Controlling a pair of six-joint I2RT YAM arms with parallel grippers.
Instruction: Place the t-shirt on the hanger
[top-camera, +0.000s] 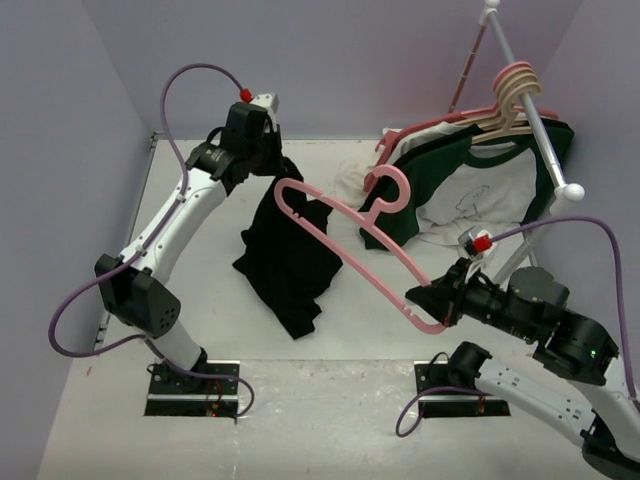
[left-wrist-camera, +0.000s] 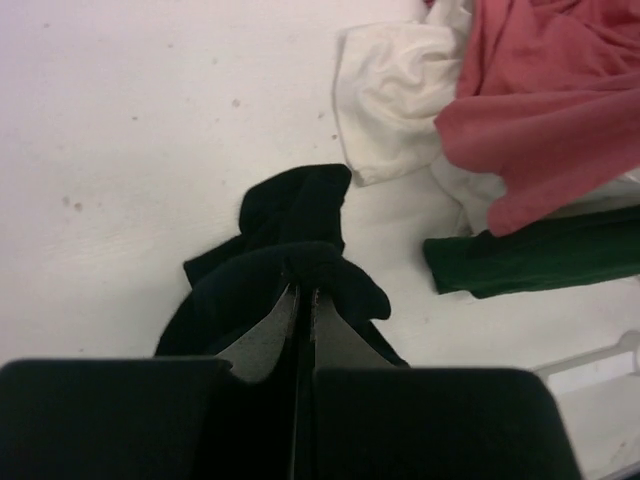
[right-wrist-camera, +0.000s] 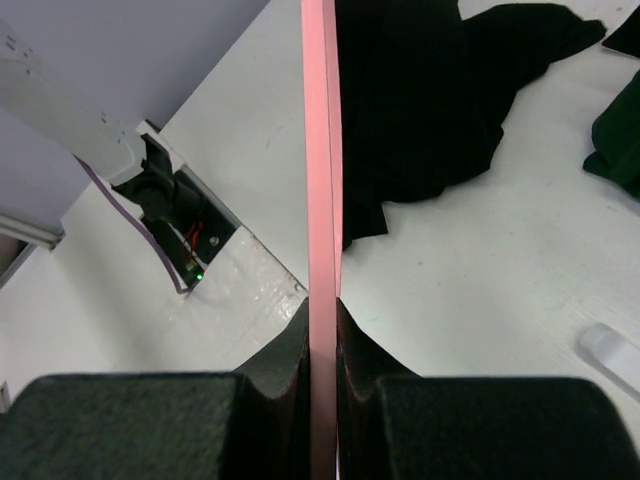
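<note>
The black t-shirt hangs bunched from the left hand, which is pinched closed on its cloth. Its lower part pools on the white worktop. The pink hanger slants across the shirt's upper part, one end clamped tight in the right hand.

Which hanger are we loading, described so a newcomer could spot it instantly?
Start at the middle of the table. A thin pink hanger slants above it, one end clamped in the right gripper, the other at the black t-shirt. Unlike it, the cream hangers hang on the rack.
</note>
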